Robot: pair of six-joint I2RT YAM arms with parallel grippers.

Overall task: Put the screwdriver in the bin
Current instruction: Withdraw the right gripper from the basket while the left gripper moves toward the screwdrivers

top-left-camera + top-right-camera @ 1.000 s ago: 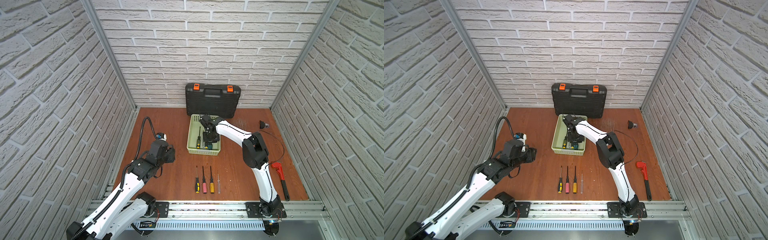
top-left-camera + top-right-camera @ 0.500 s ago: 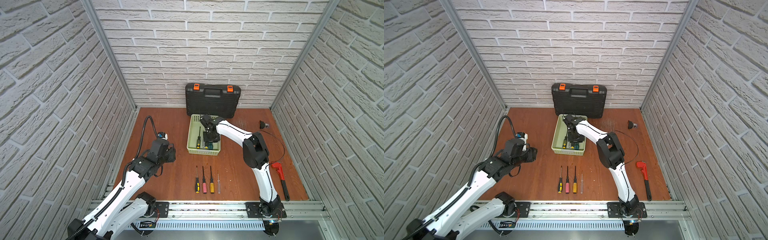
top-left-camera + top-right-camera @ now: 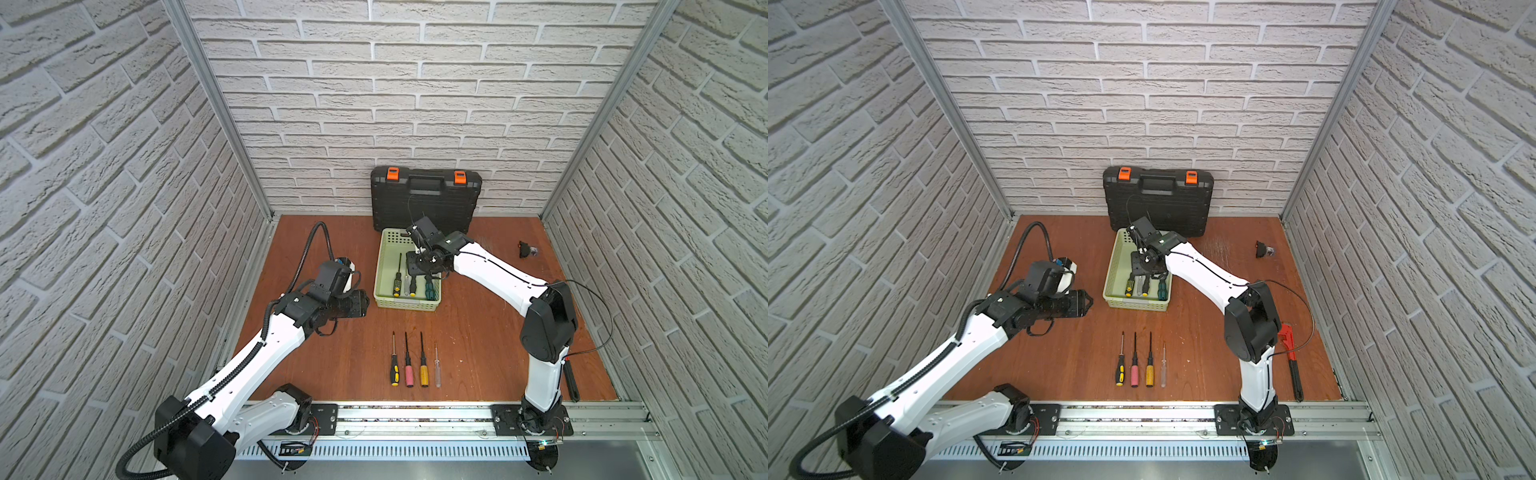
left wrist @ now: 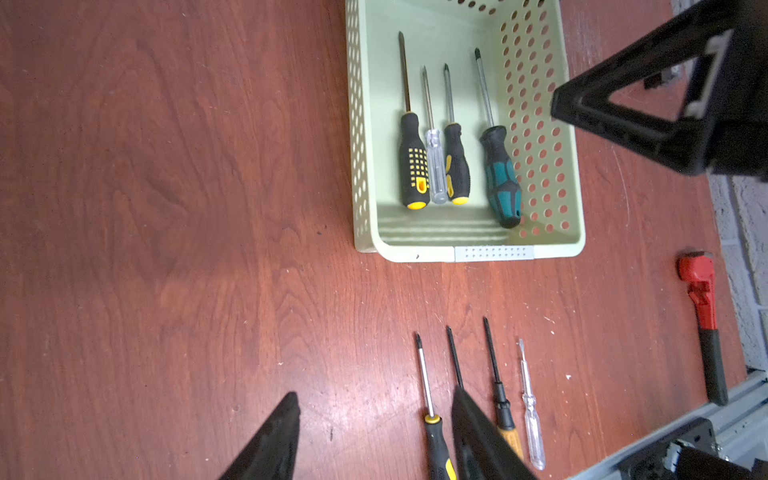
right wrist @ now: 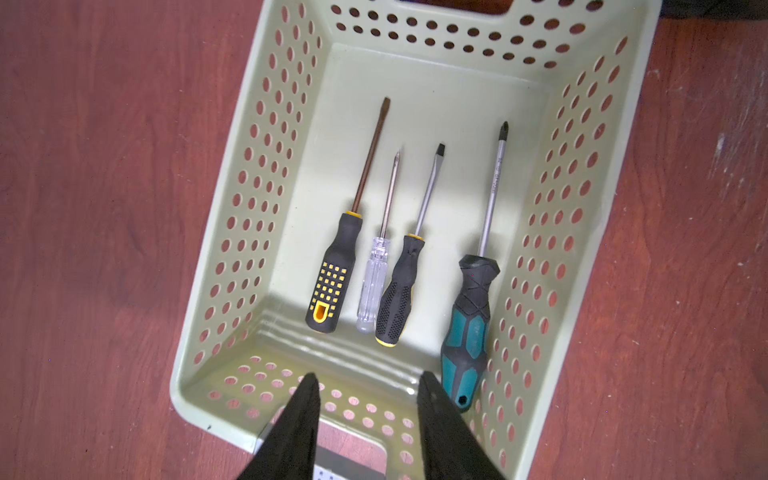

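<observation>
Right wrist view: right gripper hovering open, empty, over pale green bin; teal-handled screwdriver lying inside at 3 o'clock (three others alongside). Left gripper hanging open, empty.

Red-brown wooden tabletop, grain visible, lightly scuffed.

Lying directly on it:
- pale green bin, near the middle (perforated walls);
- black toolcase, at the back, touching the brick wall;
- four screwdrivers in a row toward the front, shafts pointing back: black-and-yellow, pink, orange, clear;
- red-headed wrench, at the right edge;
- small black item, back right (too small to identify).
</observation>
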